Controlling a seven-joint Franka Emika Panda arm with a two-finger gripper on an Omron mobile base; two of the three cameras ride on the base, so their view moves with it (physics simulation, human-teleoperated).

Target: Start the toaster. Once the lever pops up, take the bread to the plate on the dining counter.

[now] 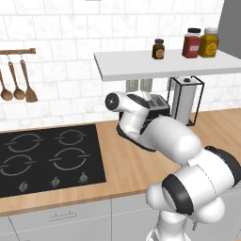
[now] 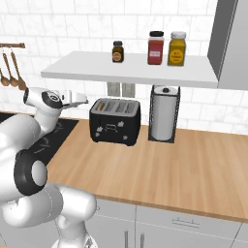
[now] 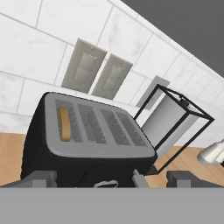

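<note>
The black toaster (image 2: 115,122) stands on the wooden counter by the tiled wall, under a white shelf. In the left base view the toaster (image 1: 159,106) is half hidden behind my arm. A tan slice of bread (image 3: 64,124) sits down in the leftmost slot of the toaster (image 3: 87,146); the bread (image 2: 101,104) shows as a brown strip. My gripper (image 3: 113,178) hovers just in front of and above the toaster, open wide, with nothing between its fingers (image 3: 40,178). The plate and the dining counter are out of view.
A wire-framed paper towel stand (image 2: 163,114) stands right beside the toaster. The white shelf (image 2: 131,70) above carries three jars. A black hob (image 1: 47,157) lies to the left, with wooden utensils (image 1: 18,85) hanging over it. Bare wooden counter (image 2: 179,169) stretches to the right.
</note>
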